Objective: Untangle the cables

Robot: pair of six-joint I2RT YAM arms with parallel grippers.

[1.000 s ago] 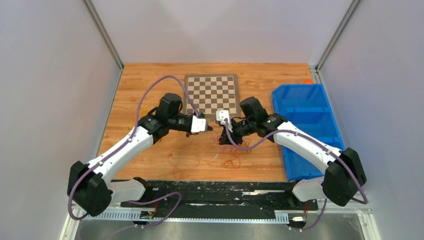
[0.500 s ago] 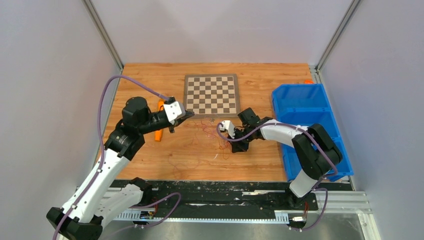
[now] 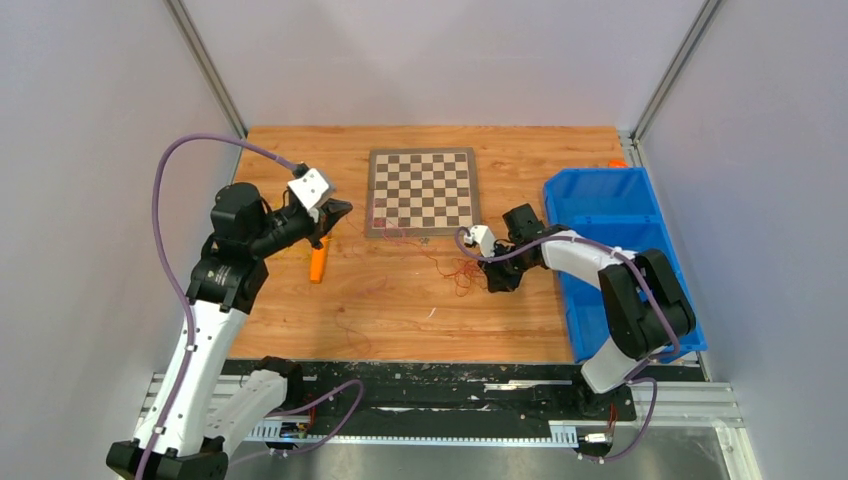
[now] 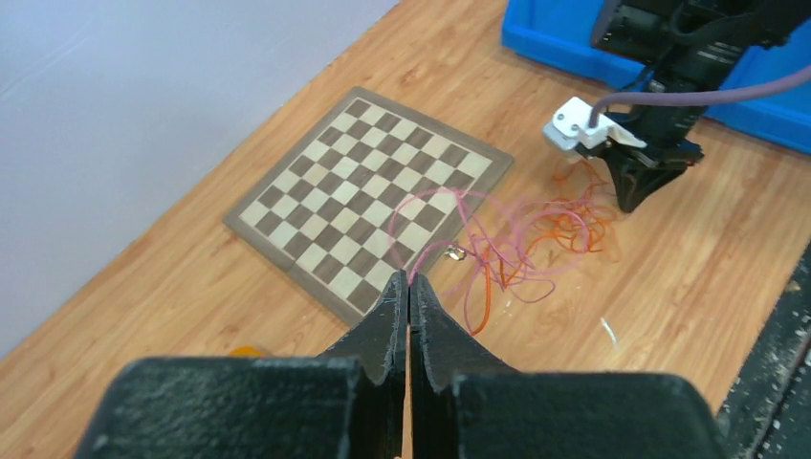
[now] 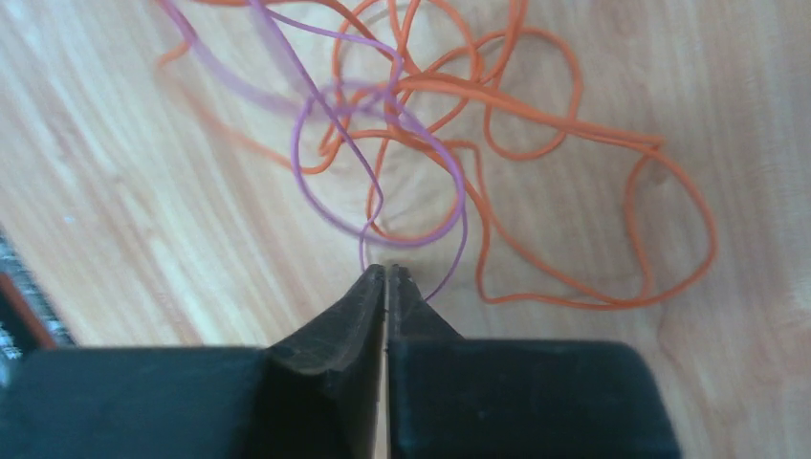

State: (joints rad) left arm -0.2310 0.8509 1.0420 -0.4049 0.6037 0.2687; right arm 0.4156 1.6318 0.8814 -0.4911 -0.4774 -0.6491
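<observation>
The cables are thin pink-purple and orange wires in a loose tangle (image 3: 455, 270) on the wood table, right of centre. In the left wrist view the tangle (image 4: 521, 239) lies past my fingertips. My left gripper (image 3: 343, 208) is raised at the left and shut on a pink-purple cable (image 4: 435, 206) that runs from its tip (image 4: 409, 279) to the tangle. My right gripper (image 3: 497, 286) is low at the tangle's right edge. Its jaws (image 5: 386, 273) are slightly open where a purple loop (image 5: 383, 163) meets them. Orange loops (image 5: 536, 143) lie beyond.
A chessboard (image 3: 423, 188) lies at the back centre, and the held cable crosses its near corner. A solid orange cylinder (image 3: 318, 263) lies below my left gripper. A blue bin (image 3: 615, 215) stands along the right edge, close behind my right arm.
My left gripper has pulled back left and up with the cable, drawing it out from the tangle. My right gripper has shifted right, staying low at the tangle.
</observation>
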